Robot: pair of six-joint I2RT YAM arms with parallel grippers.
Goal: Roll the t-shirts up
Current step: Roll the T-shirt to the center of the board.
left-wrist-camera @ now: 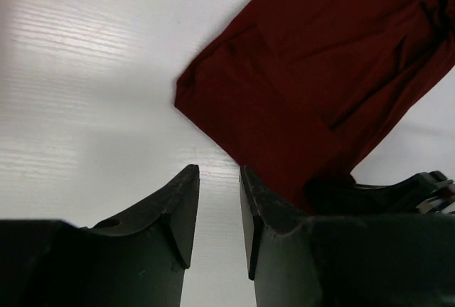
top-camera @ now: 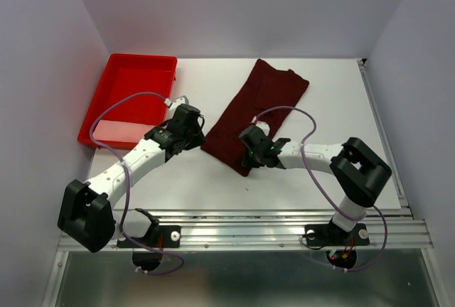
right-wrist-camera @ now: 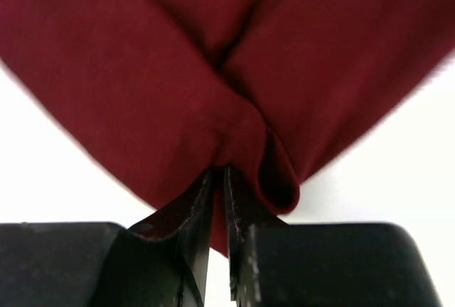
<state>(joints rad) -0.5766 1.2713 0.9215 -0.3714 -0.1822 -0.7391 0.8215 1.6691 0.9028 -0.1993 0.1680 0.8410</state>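
On the smooth white desk (top-camera: 313, 172), the dark maroon t-shirt (top-camera: 256, 104) lay folded into a long, soft strip, running diagonally from the far right toward the near middle, its cloth matte and faintly creased. At the strip's near end the right pincer (right-wrist-camera: 220, 173) was clenched on a bunched fold of the fabric, which puckered into a rounded loop just beside the black fingertips. The left pincer (left-wrist-camera: 219, 172) hovered over bare desk just beside the strip's blunt near-left corner, its two wedge-shaped black fingers (left-wrist-camera: 178, 204) parted, only desk showing between them, gripping nothing. A rigid, glossy bright red tray (top-camera: 131, 97) with raised walls sat at the far left, apart from the t-shirt.
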